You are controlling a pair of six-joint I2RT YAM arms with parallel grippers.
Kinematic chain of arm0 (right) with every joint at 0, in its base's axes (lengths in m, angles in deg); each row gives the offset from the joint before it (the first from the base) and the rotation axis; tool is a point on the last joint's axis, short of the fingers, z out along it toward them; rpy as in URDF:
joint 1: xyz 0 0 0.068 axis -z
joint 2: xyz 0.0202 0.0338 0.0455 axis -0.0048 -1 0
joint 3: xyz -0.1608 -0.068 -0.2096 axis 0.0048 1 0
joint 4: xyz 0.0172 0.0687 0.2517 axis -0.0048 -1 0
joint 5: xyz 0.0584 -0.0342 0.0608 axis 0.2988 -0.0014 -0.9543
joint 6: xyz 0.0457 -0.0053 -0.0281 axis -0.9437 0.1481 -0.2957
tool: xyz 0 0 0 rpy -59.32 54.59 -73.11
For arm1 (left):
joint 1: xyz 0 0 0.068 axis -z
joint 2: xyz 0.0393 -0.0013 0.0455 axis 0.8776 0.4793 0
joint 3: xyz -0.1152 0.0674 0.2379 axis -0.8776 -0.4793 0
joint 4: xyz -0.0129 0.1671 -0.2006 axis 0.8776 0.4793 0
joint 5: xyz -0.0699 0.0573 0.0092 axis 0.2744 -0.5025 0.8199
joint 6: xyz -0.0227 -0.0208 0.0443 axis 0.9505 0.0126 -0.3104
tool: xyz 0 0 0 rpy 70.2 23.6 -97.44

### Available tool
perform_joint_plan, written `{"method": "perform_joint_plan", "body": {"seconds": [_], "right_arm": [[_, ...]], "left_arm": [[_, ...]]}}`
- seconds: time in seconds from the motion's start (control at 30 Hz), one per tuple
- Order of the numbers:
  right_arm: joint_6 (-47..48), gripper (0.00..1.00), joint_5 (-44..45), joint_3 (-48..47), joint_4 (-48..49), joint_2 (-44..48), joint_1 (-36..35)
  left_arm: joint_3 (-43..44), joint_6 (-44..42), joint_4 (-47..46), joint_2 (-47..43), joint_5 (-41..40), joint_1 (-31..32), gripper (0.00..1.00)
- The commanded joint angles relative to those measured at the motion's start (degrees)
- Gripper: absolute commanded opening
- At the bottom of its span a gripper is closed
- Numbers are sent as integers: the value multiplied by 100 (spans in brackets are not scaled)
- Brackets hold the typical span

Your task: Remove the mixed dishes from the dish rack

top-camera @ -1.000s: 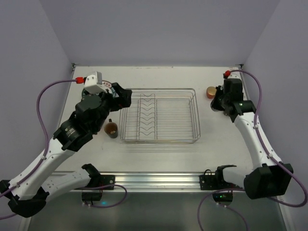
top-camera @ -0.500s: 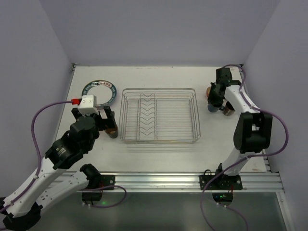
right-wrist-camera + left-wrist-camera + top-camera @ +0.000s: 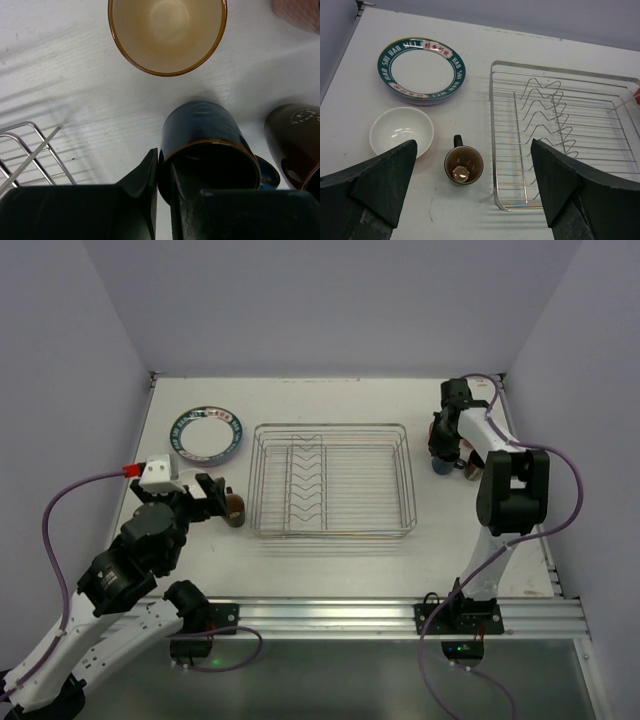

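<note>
The dish rack stands empty in the middle of the table. Left of it lie a stack of plates, a bowl that is white inside, and a dark mug. My left gripper hovers open above the dark mug, holding nothing. At the far right, my right gripper is shut on the wall of a blue mug standing on the table, one finger inside and one outside. An orange mug, a maroon mug and a pink one stand around it.
The rack's right corner lies just left of the right gripper. The mugs stand close together near the table's right edge. Grey walls enclose the table at the back and both sides.
The left arm has pulled back toward the near edge, uncovering the plate stack. The right arm has come down at the far right by the orange mug, its jaws slackening slightly.
</note>
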Motion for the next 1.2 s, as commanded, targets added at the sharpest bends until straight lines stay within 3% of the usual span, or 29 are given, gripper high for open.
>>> {"method": "perform_joint_plan", "body": {"seconds": [0.0,0.1,0.17,0.37,0.53,0.63,0.7,0.87,1.17], "right_arm": [[42,13,134,-301,-43,-4,16],[25,22,108,-336,-70,13,16],[7,34,108,-354,-140,92,16],[-63,42,283,-406,-351,802,16],[-98,49,196,-372,-554,1672,16],[-37,72,161,49,-457,2603,-63],[-54,99,222,557,-273,3505,-177],[-107,99,468,1482,-9,5222,-898],[-64,99,416,2090,-535,7579,-951]], "left_arm": [[-53,-83,-178,10,-132,-56,100],[-35,-83,-195,80,-106,-82,100],[-27,-92,-204,124,-70,-126,100],[-70,-136,-318,160,61,-354,100],[-53,-163,-459,466,448,-1241,100],[9,-119,-432,590,553,-1847,100],[-9,-118,-441,590,624,-2198,100],[-18,-180,-494,441,598,-2297,100],[587,-329,33,362,984,-2297,100]]}}
